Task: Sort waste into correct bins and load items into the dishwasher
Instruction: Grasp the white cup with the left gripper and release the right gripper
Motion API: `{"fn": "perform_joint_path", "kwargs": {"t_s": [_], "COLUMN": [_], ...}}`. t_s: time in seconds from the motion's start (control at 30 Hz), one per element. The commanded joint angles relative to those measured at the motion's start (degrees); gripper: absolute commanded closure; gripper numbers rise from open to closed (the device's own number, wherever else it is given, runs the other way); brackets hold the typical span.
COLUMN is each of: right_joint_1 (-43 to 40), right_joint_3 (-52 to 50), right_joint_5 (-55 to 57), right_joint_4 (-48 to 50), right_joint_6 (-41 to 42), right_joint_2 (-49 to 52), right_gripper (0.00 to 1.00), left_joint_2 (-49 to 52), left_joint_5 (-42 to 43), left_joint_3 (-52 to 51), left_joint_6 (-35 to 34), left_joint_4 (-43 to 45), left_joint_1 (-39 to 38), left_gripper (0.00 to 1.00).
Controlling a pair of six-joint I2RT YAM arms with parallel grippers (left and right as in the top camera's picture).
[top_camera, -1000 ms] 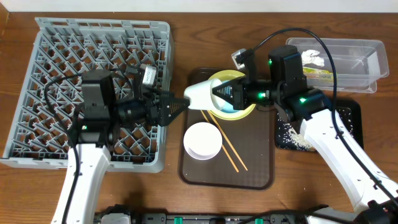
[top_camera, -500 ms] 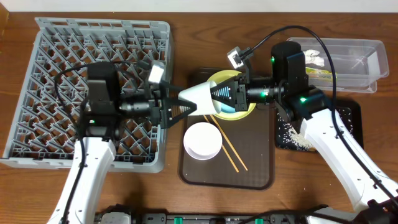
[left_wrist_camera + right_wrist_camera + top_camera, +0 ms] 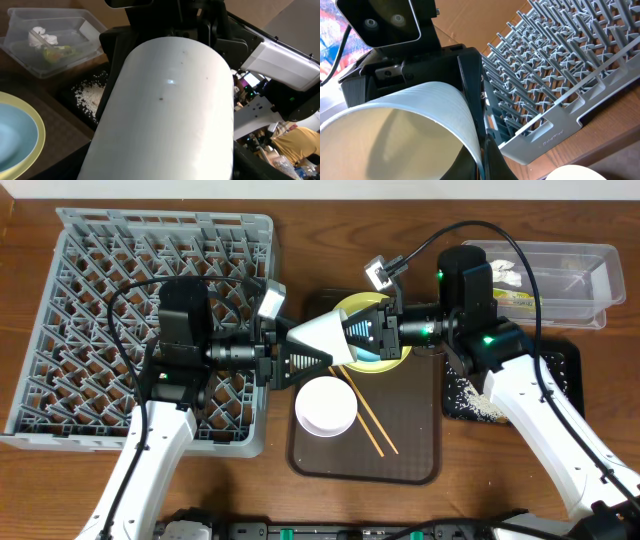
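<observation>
Overhead, the cup [image 3: 325, 335] lies on its side in the air between the two arms, above the far left part of the brown tray [image 3: 420, 450], near the middle of the worktop. The right gripper [image 3: 350, 332] is clenched on the cup's wall at the rim. The right wrist view shows that pinch at its bottom edge, where the fingers are cut off.

The left gripper [image 3: 312, 348] has its jaws either side of the cup's narrow end. I cannot tell whether they press it or stand just clear, since in the left wrist view the cup fills the frame.

The plate [image 3: 398, 360] and blue bowl [image 3: 370, 358] are half covered by the right gripper. The white bowl [image 3: 326, 406] and chopsticks [image 3: 365, 415] lie in plain sight on the brown tray.

The rack [image 3: 100, 300] fills the worktop's left side. The tub [image 3: 580, 265] at the far right corner holds the tissue [image 3: 503, 275] and wrapper [image 3: 515, 298]. The black tray [image 3: 565, 365] with rice [image 3: 470, 400] is partly under the right arm.
</observation>
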Motion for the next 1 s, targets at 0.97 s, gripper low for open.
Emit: {"fn": "perform_joint_path", "kwargs": {"t_s": [0.97], "right_joint_1": [-5.3], "right_joint_3": [0.2], "right_joint_5": [0.4], "right_joint_4": [-4.0], "right_joint_6": [0.1], "right_joint_2": [0.4], "right_gripper": [0.93], "left_joint_2": [0.0], "left_joint_5": [-1.0], "left_joint_3": [1.2], "left_joint_6": [-0.5], "left_joint_4": [3.8], "left_joint_1": [0.1], "left_gripper": [0.28]}}
